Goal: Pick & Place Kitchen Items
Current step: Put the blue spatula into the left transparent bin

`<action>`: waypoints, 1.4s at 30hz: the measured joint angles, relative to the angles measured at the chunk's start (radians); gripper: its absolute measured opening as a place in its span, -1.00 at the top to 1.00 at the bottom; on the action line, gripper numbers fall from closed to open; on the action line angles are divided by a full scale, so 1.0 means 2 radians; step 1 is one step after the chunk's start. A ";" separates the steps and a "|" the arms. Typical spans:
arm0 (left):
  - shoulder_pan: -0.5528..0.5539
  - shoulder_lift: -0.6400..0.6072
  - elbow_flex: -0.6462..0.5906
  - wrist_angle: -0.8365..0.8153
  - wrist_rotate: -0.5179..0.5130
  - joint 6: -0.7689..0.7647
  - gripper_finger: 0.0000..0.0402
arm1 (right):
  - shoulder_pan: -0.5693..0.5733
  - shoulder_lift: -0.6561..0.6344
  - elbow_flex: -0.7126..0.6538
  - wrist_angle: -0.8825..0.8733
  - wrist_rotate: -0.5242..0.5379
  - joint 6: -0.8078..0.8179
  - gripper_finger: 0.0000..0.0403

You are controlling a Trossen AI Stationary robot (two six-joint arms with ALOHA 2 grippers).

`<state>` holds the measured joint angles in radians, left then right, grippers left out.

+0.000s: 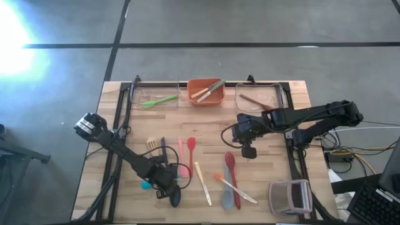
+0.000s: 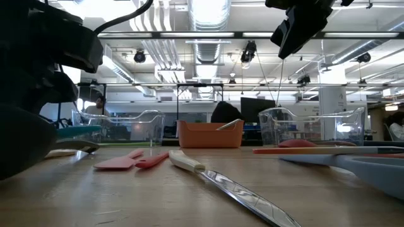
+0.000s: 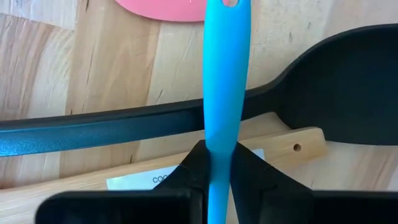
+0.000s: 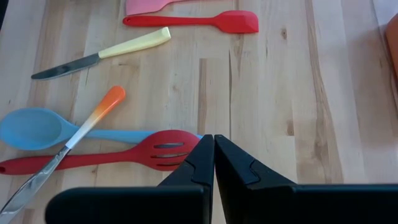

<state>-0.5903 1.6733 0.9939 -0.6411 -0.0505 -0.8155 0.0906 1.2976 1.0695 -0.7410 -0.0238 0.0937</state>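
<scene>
Utensils [image 1: 190, 153] mostly lie loose on my table [image 1: 275, 159], few binned; left hand [image 3: 217, 171] clamps the blue handle [image 3: 225, 93] near the front edge; right hand [image 4: 213, 163] hovers closed, empty.

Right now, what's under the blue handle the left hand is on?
The left hand grips the blue handle. Under it cross a black spoon and a wooden utensil; their crossing parts are covered.

Left gripper [image 3: 217, 168] clamped on blue utensil handle [image 3: 226, 81], over black spoon [image 3: 348, 81], perhaps.
</scene>
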 joint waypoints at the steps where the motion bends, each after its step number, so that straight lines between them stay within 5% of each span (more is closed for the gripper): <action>1: 0.000 0.000 0.000 0.000 0.001 0.001 0.80 | 0.000 0.000 0.000 0.000 0.000 0.000 0.96; 26: 0.000 -0.099 0.017 -0.076 -0.003 0.046 0.80 | 0.000 0.000 0.000 0.000 0.000 0.002 0.96; 31: 0.000 -0.146 0.030 -0.142 -0.055 0.060 0.80 | 0.000 0.000 0.000 0.001 0.000 0.002 0.96; 42: 0.061 -0.243 0.068 -0.227 -0.259 0.147 0.80 | 0.000 0.000 0.000 0.013 0.000 0.000 0.96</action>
<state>-0.4676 1.1879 1.1292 -1.0949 -0.5693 -0.5209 0.0910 1.2976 1.0695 -0.7155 -0.0238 0.0937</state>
